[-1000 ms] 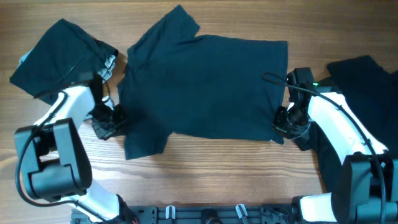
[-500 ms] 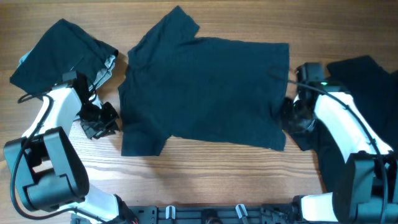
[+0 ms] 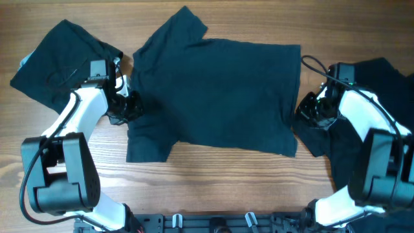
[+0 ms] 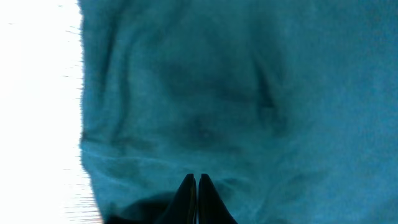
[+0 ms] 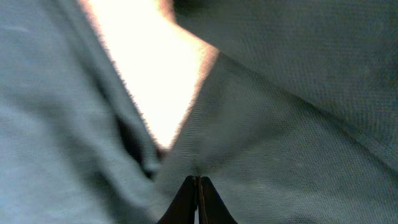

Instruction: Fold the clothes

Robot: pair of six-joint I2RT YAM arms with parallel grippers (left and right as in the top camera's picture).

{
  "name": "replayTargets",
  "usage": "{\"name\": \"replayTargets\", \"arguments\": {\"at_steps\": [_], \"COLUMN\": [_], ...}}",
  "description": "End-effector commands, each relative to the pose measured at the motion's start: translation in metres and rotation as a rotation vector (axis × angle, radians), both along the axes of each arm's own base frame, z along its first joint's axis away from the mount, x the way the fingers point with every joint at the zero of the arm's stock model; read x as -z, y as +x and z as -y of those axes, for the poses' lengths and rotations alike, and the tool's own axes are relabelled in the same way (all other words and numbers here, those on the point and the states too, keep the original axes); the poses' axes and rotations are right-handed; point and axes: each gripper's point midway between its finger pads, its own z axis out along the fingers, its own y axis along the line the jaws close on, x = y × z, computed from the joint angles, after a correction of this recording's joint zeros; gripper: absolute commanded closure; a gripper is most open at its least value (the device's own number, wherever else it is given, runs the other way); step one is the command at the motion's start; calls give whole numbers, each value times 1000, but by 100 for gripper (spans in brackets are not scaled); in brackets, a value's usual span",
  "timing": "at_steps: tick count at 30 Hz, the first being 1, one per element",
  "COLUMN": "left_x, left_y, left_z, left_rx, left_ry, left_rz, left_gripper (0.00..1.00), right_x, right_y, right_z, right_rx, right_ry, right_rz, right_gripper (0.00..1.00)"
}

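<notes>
A dark teal short-sleeved T-shirt (image 3: 213,90) lies spread flat in the middle of the table. My left gripper (image 3: 127,109) is at the shirt's left edge, just above the lower sleeve. In the left wrist view its fingers (image 4: 197,179) are shut with teal fabric (image 4: 249,93) at the tips. My right gripper (image 3: 304,110) is at the shirt's right hem. In the right wrist view its fingers (image 5: 198,180) are shut and the fabric (image 5: 280,143) puckers at the tips.
A crumpled pile of dark clothes (image 3: 58,58) lies at the back left. Another dark garment (image 3: 381,84) lies at the right under my right arm. The wooden table (image 3: 226,181) shows along the front.
The left gripper has moved up and right from the bare table onto the shirt's left edge. The right gripper has moved right and up from the lower right corner, which now lies spread out further.
</notes>
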Motion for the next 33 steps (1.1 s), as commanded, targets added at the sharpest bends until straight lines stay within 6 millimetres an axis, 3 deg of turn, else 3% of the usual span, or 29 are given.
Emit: {"name": "replayTargets", "arguments": {"at_steps": [1,3,5,7,9,11,14,18,19,21,25,28,33], "left_x": [2,3,3,3,3,4,8,24,31,40,53,57,48], "left_y": [-6,-8,-11,-12,-12,-12,-18,-35,-42,-49,-54,-58,-76], "left_z": [-14,-16,-16,-17,-17,-17,-18,-17,-17,-18,-19,-28,-71], "left_rx": [6,5,5,5,4,4,3,2,3,2,0,-28,-191], "left_ry": [89,103,104,105,108,110,118,114,113,121,134,183,351], "left_rz": [-18,-29,-41,-43,-43,-44,-62,-98,-108,-116,-97,-109,-214], "left_gripper": [96,95,93,89,85,84,87,87,85,70,64,92,96], "right_x": [21,22,16,8,-6,-26,-62,-75,-73,-72,-71,-66,-39], "right_y": [-17,-22,-31,-24,-6,14,36,27,23,19,20,16,-2], "right_z": [25,46,82,98,101,89,46,1,-11,-24,-28,-20,-24], "right_rx": [83,139,276,307,229,125,-52,-153,-182,-216,-233,-228,-235], "right_ry": [-127,-206,-287,-267,-184,-78,94,192,199,208,189,141,143], "right_rz": [-108,-131,-166,-136,-52,52,224,214,187,170,164,134,71], "right_gripper": [96,96,96,96,96,92,75,61,55,49,36,28,30]}}
